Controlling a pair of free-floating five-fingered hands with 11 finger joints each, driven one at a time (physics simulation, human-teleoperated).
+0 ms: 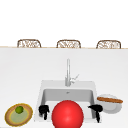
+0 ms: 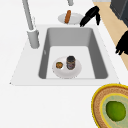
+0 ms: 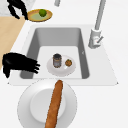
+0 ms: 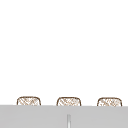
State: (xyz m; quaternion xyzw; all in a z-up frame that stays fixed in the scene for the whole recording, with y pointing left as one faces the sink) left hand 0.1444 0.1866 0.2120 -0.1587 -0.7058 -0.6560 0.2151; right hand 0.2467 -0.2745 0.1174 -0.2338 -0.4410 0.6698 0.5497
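Observation:
My left hand [image 1: 43, 111] hangs over the sink's front left corner, fingers relaxed and pointing down, holding nothing. It shows again at the edge of the left side view [image 2: 122, 43] and beside the woven plate [image 3: 32, 15] in the right side view [image 3: 17, 8]. My right hand [image 1: 96, 110] hovers at the front right corner, open and empty, next to the white plate [image 3: 27, 105] bearing a baguette [image 3: 53, 105]. A big red ball [image 1: 67, 114] shows close to the camera in the front view only. Inside the sink [image 2: 72, 37], a small white plate [image 2: 75, 68] carries a dark jar [image 2: 71, 62] and a small brown piece of food [image 2: 59, 65].
A lime [image 1: 19, 109] lies on the woven plate [image 1: 10, 117] at the front left of the counter. The faucet [image 1: 67, 72] rises behind the basin. Three wicker chair backs [image 1: 29, 43] line the counter's far edge. Wooden floor [image 3: 10, 30] lies in front of the counter.

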